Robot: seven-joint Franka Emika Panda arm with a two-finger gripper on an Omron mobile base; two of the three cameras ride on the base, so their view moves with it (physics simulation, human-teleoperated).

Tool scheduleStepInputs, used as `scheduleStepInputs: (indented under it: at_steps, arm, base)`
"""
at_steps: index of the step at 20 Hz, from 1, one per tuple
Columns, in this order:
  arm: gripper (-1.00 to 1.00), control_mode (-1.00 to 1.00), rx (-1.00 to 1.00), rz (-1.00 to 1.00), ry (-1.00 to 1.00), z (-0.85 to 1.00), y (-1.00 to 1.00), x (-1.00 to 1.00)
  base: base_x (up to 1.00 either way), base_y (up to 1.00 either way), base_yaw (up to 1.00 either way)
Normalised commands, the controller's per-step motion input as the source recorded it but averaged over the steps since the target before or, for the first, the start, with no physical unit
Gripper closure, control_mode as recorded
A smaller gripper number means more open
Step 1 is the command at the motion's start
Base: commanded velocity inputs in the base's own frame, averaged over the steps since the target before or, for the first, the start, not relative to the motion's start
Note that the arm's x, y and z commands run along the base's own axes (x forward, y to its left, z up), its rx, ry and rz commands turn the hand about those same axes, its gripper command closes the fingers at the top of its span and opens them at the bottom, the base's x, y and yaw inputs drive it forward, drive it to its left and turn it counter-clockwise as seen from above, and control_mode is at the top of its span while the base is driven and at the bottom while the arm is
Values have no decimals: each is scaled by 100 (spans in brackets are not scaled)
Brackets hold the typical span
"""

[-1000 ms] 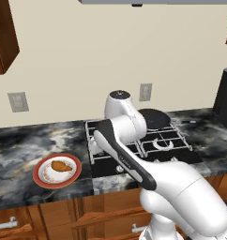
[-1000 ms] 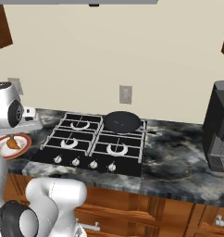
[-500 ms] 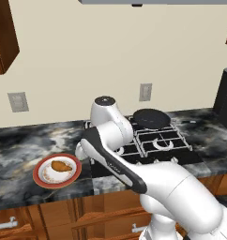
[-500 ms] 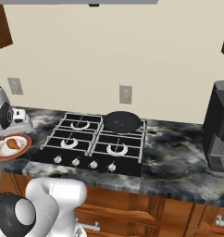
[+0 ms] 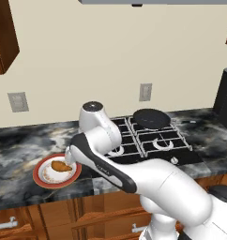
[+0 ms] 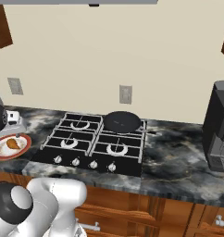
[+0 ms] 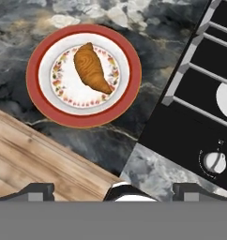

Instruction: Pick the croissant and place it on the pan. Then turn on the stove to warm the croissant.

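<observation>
**Open gripper near the plated croissant**

We saw the small golden-brown crescent-shaped croissant [image 7: 91, 68] lying in the middle of a round white plate with a broad red rim and a ring of small floral marks [image 7: 45, 108]. The plate sat on the dark marbled stone counter [image 7: 87, 140], just beside the left edge of the black four-burner gas stove [image 6: 95, 144] and near the counter's front edge. In the left base view the croissant [image 5: 62, 166] lay on the same plate [image 5: 42, 178], partly behind the white arm.

We found the two-finger gripper [image 7: 113, 190] hanging over the counter near its front edge, just beside the plate and touching nothing. Its two dark finger tips [image 7: 38, 191] stood far apart at the bottom of the hand view, so the jaws were spread wide and empty.

The small round dark grey shallow pan [image 6: 121, 121] sat on the rear right burner of the stove, with nothing in it. We saw it too in the left base view [image 5: 151, 118]. A row of small silver knobs [image 6: 84, 162] ran along the stove's front. A dark appliance [image 6: 219, 127] stood on the counter at the far right.
</observation>
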Motion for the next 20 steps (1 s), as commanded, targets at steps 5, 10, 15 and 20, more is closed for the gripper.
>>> scheduleStepInputs:
  at_steps: [5,10,15,20]
  arm:
    - [-100,-100,0,0,0,-11,31,15]
    - [-100,-100,0,0,0,-12,30,10]
    - [-100,-100,0,0,0,-14,27,11]
    - [-100,-100,0,0,1,-18,15,16]
  base:
    - [0,0,0]
    - [0,0,0]
    - [0,0,0]
    - [0,0,0]
